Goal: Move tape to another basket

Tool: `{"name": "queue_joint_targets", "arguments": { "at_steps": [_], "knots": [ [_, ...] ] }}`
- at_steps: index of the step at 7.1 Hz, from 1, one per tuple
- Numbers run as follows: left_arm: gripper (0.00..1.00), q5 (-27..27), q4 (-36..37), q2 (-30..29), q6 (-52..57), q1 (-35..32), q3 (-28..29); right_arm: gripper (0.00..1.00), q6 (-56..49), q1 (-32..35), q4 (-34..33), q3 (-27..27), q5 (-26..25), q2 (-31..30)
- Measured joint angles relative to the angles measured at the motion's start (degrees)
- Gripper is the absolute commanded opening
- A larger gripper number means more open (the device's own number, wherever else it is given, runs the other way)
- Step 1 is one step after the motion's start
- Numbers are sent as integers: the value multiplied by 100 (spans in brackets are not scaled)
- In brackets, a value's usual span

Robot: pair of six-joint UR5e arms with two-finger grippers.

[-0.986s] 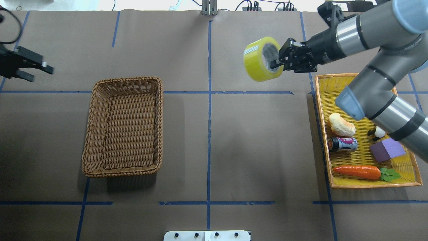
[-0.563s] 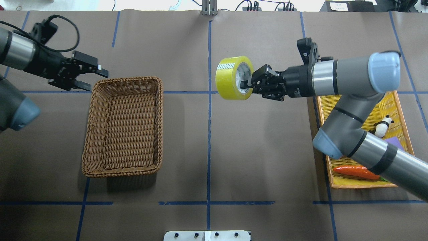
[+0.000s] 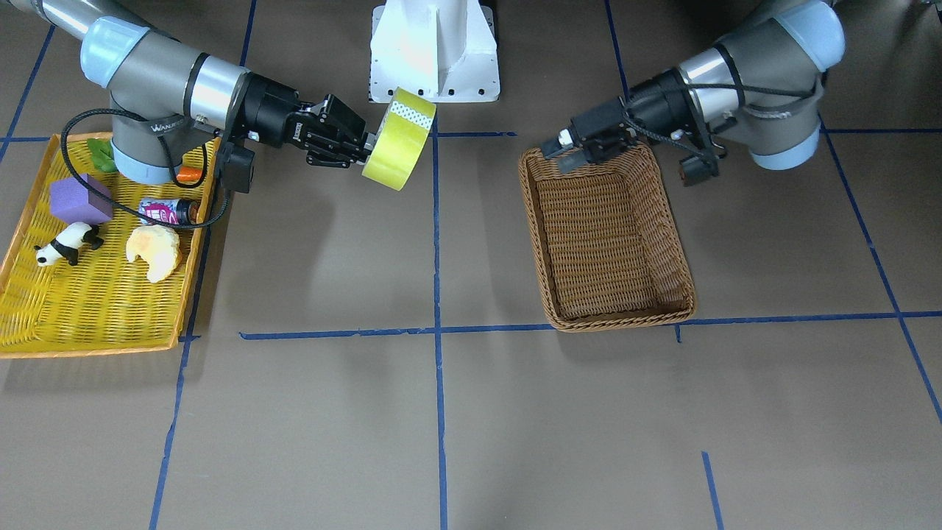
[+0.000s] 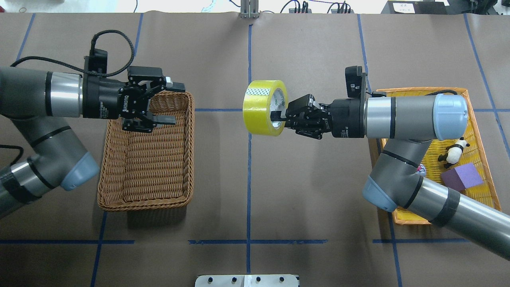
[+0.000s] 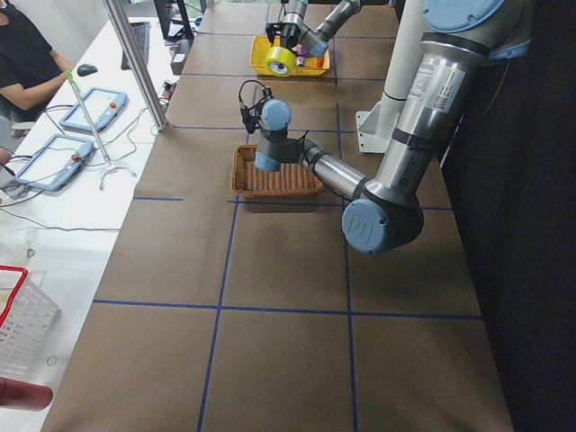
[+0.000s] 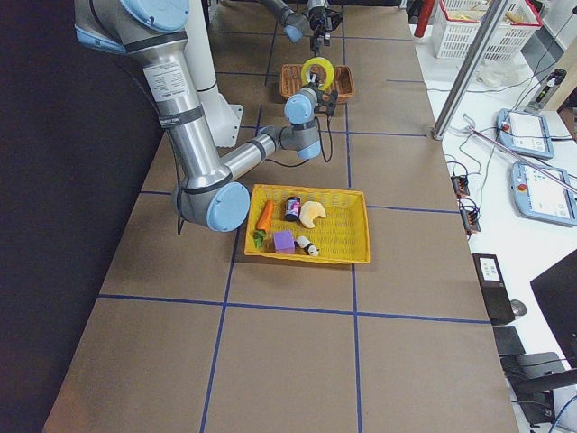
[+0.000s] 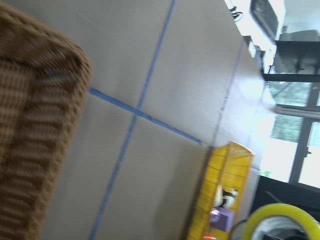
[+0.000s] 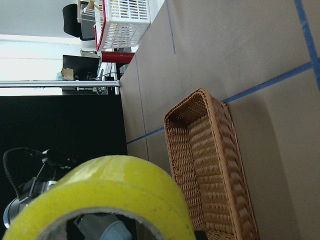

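The yellow-green tape hangs in the air over the table's centre line, right of the brown wicker basket. My right gripper is shut on the tape, with one finger inside its printed core. The tape also shows in the front view and in the right wrist view. My left gripper is open and empty. It hovers over the basket's far end and points toward the tape. The basket is empty.
A flat yellow tray with an orange rim lies at the right under my right arm. It holds a toy panda, a purple block, bread, a can and a carrot.
My right gripper has carried the tape left and nearer, from beside the tray to the centre line. My left arm has swung right, from the table's left edge to over the basket's far end.
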Motion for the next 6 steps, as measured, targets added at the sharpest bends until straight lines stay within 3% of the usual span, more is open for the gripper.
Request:
{"name": "queue_joint_targets", "arguments": {
  "at_steps": [2, 6],
  "knots": [
    [100, 305, -221, -267, -873, 86, -124, 1, 74, -320, 218, 61, 21, 32],
    [100, 625, -321, -351, -1137, 390, -215, 2, 67, -798, 302, 321, -9, 36]
  ]
}}
